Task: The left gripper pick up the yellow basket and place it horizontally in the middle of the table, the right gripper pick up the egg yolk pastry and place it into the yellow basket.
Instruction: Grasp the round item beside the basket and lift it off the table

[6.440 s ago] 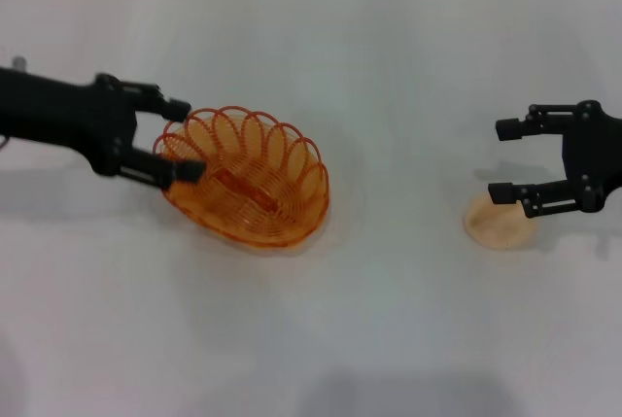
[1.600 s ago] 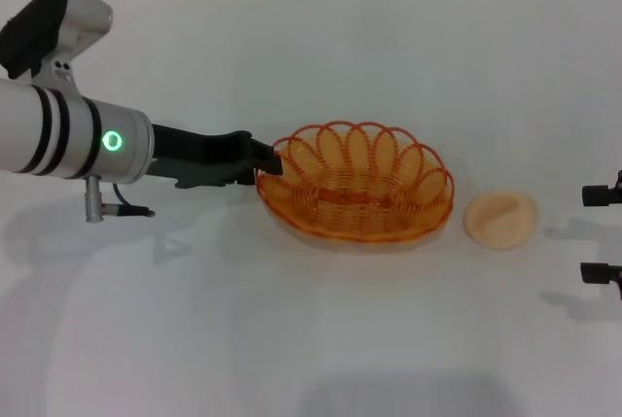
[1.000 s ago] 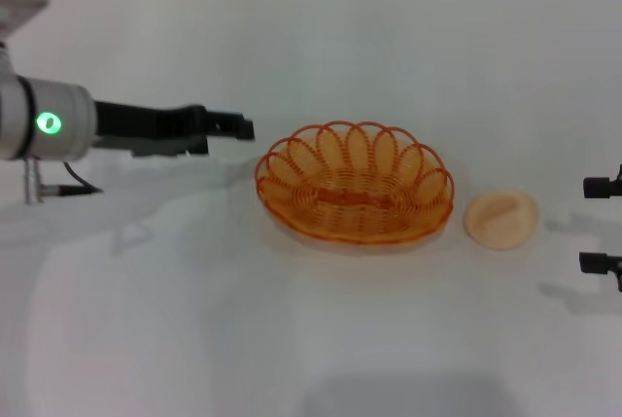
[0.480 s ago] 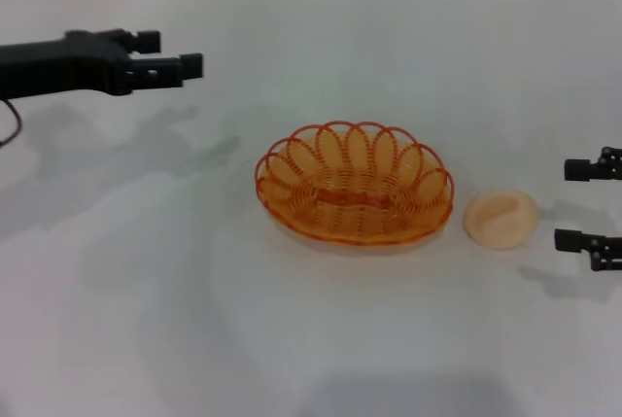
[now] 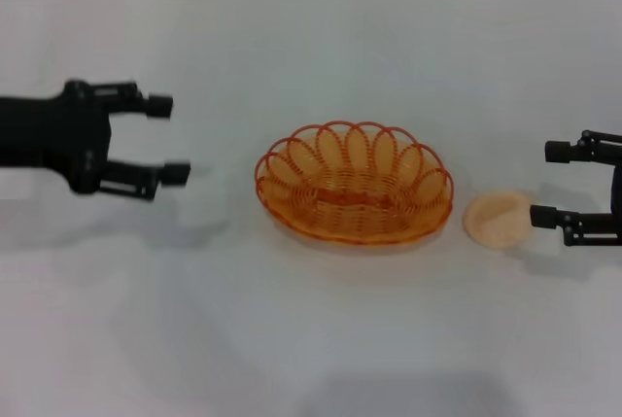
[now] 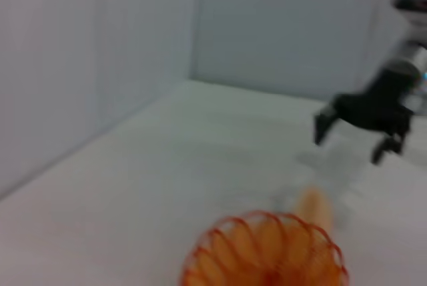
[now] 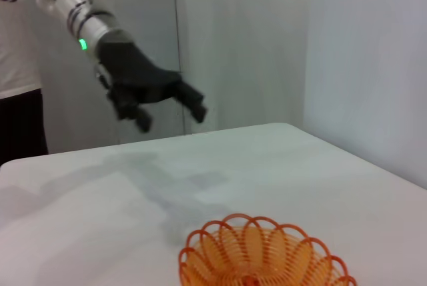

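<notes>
We've let go of the yellow basket (image 5: 355, 186); left gripper (image 5: 163, 139) pulled back, open and empty. Right gripper (image 5: 549, 185), open, closing on the egg yolk pastry (image 5: 498, 220) beside the basket.

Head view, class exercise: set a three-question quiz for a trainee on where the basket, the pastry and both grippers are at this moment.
1. True or false: the egg yolk pastry lies inside the yellow basket.
2. Which gripper is nearer the pastry? A) the left gripper B) the right gripper
3. Fill in: the left gripper's fingers are ____, holding nothing.

Key
1. False: the pastry sits on the table just beside the basket, on the robot's right.
2. B: the right gripper is open beside the pastry, one fingertip at its edge; the left gripper is well clear of the basket on the robot's left.
3. open
</notes>
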Robot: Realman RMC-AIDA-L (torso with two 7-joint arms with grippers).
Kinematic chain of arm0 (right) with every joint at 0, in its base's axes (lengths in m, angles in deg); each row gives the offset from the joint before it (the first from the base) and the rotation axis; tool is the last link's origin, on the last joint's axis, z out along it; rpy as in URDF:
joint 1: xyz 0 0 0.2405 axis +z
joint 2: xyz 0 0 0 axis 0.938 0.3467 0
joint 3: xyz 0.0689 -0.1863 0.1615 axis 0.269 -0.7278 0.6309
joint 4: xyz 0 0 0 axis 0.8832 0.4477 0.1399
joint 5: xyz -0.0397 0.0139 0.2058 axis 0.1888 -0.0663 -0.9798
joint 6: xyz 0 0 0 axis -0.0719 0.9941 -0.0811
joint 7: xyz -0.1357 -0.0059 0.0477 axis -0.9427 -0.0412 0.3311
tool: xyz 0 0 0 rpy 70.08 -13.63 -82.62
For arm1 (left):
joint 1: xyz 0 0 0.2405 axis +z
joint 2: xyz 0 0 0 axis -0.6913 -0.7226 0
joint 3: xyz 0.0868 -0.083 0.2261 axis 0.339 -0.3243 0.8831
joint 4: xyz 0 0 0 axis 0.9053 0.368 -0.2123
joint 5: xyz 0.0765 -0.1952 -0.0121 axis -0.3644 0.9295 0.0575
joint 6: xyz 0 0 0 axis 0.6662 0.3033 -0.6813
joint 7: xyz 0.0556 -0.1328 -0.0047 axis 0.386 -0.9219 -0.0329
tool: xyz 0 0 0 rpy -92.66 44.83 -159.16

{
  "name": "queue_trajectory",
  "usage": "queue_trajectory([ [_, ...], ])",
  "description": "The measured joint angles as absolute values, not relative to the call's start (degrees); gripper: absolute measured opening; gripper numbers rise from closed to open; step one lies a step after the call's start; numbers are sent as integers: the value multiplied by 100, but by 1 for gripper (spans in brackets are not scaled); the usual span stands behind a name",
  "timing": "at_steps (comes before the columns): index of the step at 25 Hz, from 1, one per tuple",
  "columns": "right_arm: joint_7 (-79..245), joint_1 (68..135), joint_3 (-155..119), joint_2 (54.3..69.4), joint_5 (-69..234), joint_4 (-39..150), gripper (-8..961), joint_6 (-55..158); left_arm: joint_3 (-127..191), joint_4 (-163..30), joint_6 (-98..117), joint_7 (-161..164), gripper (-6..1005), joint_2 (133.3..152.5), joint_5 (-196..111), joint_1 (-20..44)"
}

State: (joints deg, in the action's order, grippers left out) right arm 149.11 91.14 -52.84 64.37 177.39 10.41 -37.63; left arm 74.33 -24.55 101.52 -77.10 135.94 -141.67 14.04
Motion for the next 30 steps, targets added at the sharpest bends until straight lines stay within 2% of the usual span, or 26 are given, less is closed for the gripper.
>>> queue_trajectory([
  [16, 17012, 9206, -6771, 6414, 18189, 217, 787, -2506, 7069, -2484, 10028, -7464, 890, 13845, -14495, 1666],
  [29, 17173, 9359, -6980, 6409, 18581, 285, 786, -2267, 7058, -2467, 9881, -7590, 890, 13934, -14463, 1571],
  [30, 17160, 9362, -6983, 6411, 18582, 291, 756, -2263, 7058, -2468, 9876, -7592, 890, 13936, -14465, 1561],
])
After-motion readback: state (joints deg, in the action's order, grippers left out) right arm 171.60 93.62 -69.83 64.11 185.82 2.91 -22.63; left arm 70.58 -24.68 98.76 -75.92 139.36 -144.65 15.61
